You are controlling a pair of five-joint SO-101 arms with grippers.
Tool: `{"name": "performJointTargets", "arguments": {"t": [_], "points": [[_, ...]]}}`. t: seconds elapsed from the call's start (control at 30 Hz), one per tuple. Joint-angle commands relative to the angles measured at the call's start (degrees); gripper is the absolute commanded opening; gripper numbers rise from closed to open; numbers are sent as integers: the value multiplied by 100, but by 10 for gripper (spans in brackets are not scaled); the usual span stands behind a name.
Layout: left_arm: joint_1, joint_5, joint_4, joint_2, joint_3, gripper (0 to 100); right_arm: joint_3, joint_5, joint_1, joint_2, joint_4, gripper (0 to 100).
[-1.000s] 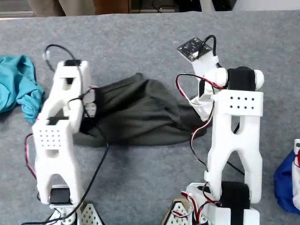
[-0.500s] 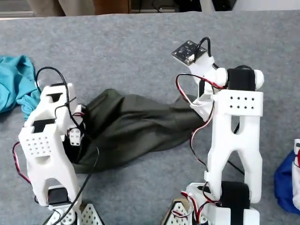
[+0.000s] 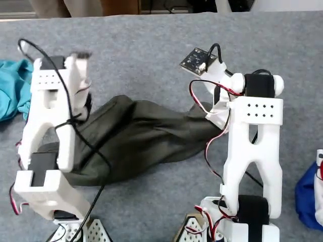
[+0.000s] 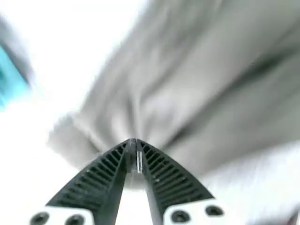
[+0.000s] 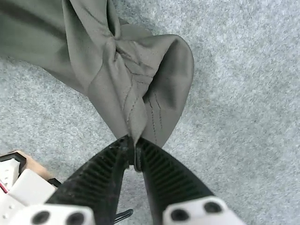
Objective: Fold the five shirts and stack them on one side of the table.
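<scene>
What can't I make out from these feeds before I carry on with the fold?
Teal cloth: high view, cut off by the left edge and partly behind the left arm.
Blue cloth: high view, cut off by the right edge.
Dark shirt: high view, its near-left part lies hidden under the left arm.
Left gripper: left wrist view, the cloth is blurred, so which part lies under its empty fingers is unreadable.

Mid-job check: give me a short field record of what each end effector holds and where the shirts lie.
left end effector: shut and empty, above the dark shirt
right end effector: shut on a pinched fold at one end of the dark shirt
dark shirt: held by the right arm only, unfolded, middle resting on the table
teal shirt: crumpled at the table edge beside the left arm
blue shirt: bunched at the edge beside the right arm
</scene>
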Motion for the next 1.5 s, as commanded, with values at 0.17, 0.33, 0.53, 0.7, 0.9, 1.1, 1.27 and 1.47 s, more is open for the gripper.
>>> {"name": "performJointTargets", "arguments": {"t": [0.17,0.33,0.53,0.7,0.9,1.1,1.27,1.47], "points": [[642,1398,-914,1631,-1697,22,101,70,-57,-312,-167,5],[607,1697,-782,2949,-3059,22,611,70,-57,-356,-519,5],[905,1741,44,3978,-4440,22,1095,70,-66,-321,-1152,5],[1143,1785,466,4549,-4642,22,1103,70,-84,-312,-1363,5],[949,2514,466,4567,-5319,179,1121,70,-92,-312,-1468,5],[888,2567,325,4716,-5811,292,1121,70,-92,-312,-1468,5],[870,2198,-26,5411,-5820,292,1121,70,-92,-312,-1442,5],[800,2180,-26,5736,-5829,169,1130,44,-92,-312,-1415,5]]}}
